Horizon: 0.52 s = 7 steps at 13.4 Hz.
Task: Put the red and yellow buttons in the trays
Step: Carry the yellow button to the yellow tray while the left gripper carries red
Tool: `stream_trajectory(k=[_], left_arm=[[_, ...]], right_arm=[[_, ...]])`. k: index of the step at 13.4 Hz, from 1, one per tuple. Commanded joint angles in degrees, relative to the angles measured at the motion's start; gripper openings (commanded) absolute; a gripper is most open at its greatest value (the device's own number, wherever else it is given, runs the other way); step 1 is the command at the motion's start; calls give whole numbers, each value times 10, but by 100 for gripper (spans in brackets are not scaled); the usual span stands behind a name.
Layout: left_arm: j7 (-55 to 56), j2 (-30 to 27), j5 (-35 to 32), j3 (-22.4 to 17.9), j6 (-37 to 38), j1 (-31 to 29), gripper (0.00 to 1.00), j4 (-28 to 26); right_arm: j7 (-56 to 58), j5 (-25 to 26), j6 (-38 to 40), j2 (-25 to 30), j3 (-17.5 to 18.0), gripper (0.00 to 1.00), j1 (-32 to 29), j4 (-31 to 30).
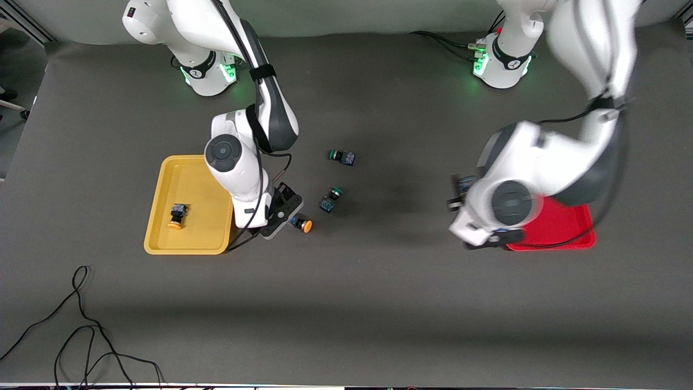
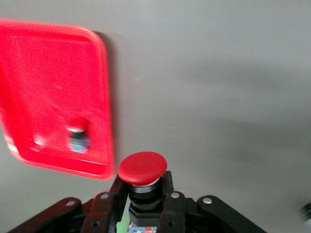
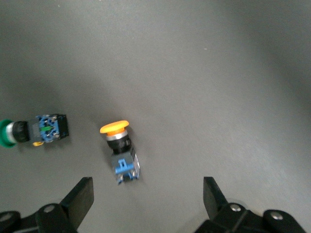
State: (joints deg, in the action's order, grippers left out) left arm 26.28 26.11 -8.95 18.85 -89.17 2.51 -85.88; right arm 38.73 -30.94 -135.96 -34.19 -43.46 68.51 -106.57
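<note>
2 grippers | left gripper fingers pinch red button | right gripper fingers spread above yellow button

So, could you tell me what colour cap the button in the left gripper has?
Red: the button shows best in the left wrist view.

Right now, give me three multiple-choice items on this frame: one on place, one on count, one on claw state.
1. Where does the loose yellow button lie?
A. in the yellow tray
B. on the table beside the yellow tray
C. in the red tray

2. How many green buttons are on the table?
A. one
B. two
C. four

3. What is the left claw doing?
A. gripping a red button
B. hanging open
C. gripping a green button

Answers:
1 B: it lies on the mat by the yellow tray, under the open right claw.
2 B: green button and another.
3 A: the red button sits between its fingers.
</note>
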Motion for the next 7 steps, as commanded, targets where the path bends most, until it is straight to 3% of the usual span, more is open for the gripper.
stream_trajectory(k=[1,3,6,7], left_arm=[[-181,-74,-40,4,-72,-88,0,-144],[-247,-92,-52,4,-179,-143,0,-238],[-302,-75,-69,3,-359,-219,0,-342],[-315,-60,-90,3,-394,-236,0,-356]], right_arm=[[30,-80,-86,-65,30,100,-1,-11],[40,-125,-119,-88,52,100,-2,-10],[58,-127,-118,-90,55,100,-17,-10],[57,-127,-115,-90,56,95,-20,-10]])
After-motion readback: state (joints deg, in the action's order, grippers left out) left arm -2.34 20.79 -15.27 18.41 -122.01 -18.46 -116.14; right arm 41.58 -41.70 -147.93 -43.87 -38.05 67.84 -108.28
